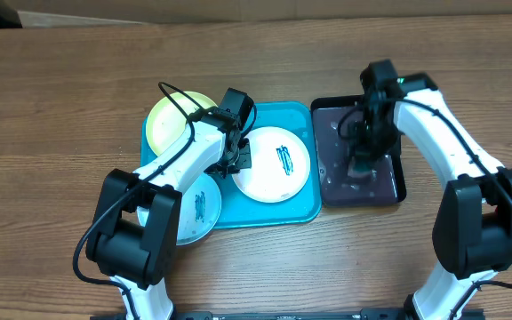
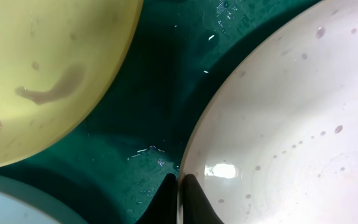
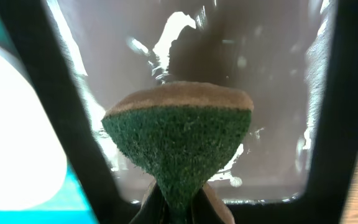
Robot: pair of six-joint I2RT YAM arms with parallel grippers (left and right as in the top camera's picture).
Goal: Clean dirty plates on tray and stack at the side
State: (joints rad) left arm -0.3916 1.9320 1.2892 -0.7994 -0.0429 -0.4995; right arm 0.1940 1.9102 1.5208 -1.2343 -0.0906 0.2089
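Wrist views alone showed the grips: left gripper (image 2: pixel 179 200) pinched the wet white plate (image 2: pixel 291 124) by its rim; right gripper (image 3: pixel 179 208) squeezed a coarse green sponge (image 3: pixel 179 143).

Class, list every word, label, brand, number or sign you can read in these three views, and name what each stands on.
None can be read.
The dark teal marks on the white plate are scribbles, not letters.
The tray, the black tray and the sponge show no print.
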